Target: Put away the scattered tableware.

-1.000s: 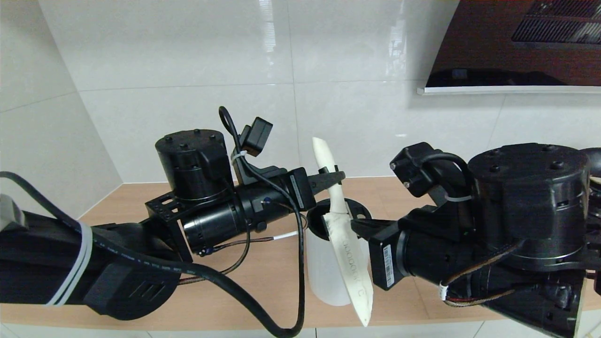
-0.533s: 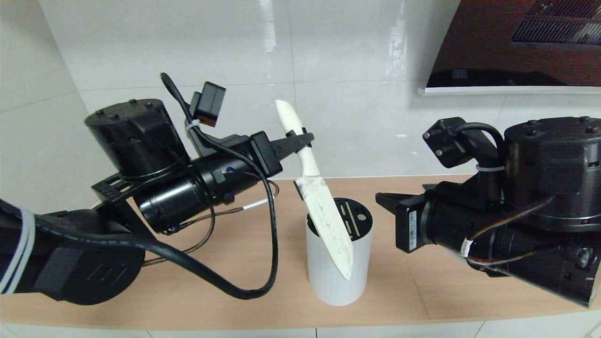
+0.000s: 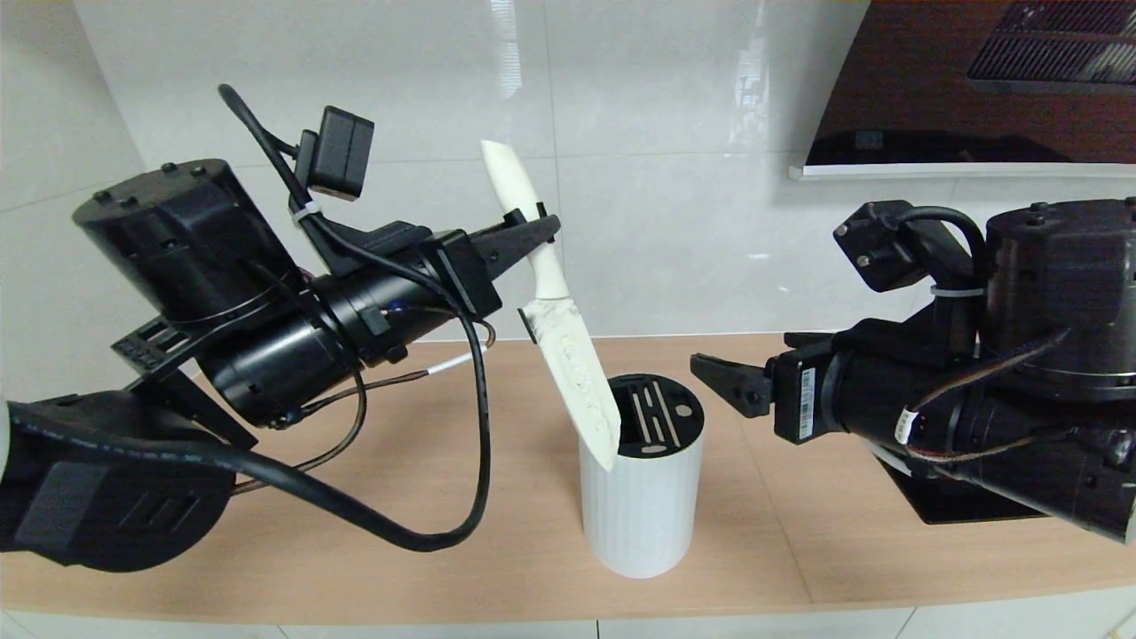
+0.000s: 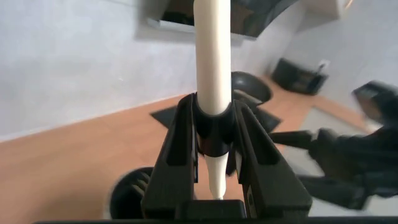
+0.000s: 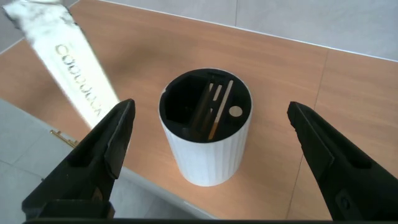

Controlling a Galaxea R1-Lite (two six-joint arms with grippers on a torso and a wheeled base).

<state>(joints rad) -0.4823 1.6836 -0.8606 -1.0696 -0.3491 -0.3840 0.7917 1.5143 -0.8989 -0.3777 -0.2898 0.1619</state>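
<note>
Gripping the white knife (image 3: pixel 568 355) by its handle, the left gripper (image 3: pixel 537 232) hangs above the wooden counter (image 3: pixel 399 532). We see its jaws closed on the pale handle (image 4: pixel 211 56) in the left wrist view, one finger on each side. The knife is tilted, with the handle end up towards the tiled wall (image 3: pixel 666 177) and the blade pointing down at the white holder (image 3: pixel 643 506).

From the head view, the blade tip overlaps the holder's left rim. In the right wrist view we find the blade (image 5: pixel 68 68) beside the holder (image 5: pixel 208 152) and apart from it, the tip hidden behind a gripper finger. It is in none of the slots.

The holder is a ribbed white cylinder standing upright on the counter, with a black slotted top.

To the holder's right, the right gripper (image 3: pixel 745 364) is level with its top. Its jaws stand wide open with nothing between them, and in its own wrist view the gripper (image 5: pixel 208 109) frames the holder between its two fingers without touching it.

A dark range hood (image 3: pixel 976 80) is mounted on the wall at the upper right.
</note>
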